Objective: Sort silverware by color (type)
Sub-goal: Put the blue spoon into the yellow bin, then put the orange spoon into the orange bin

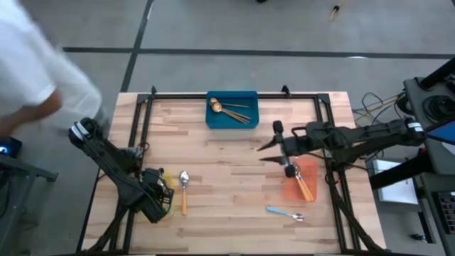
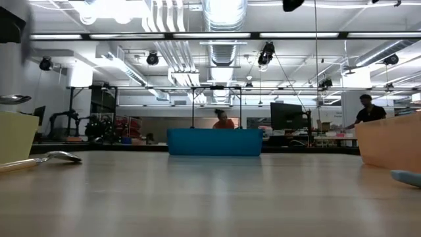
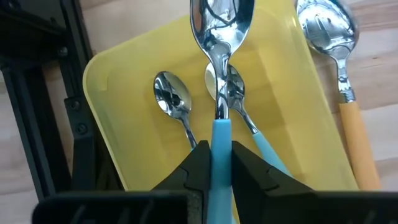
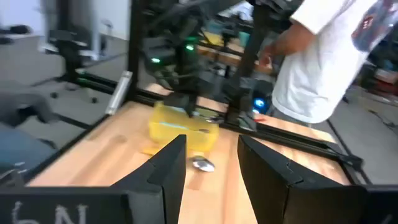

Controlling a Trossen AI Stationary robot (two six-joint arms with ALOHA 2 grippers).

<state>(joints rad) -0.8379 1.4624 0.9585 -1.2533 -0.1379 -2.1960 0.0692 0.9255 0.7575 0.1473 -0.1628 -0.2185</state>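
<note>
Blue-handled spoon [image 3: 221, 93] clamped between left gripper [image 3: 214, 163] jaws.

Bright overhead lighting, right wrist view blurred, spoon bowls glinting

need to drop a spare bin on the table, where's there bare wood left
Bare wood lies in the middle of the wooden table, bordered by the blue plastic bin, the orange-handled spoon and the orange plastic bin. The left front corner is crowded: the left tool holds a blue-handled spoon over the yellow plastic bin.
</note>
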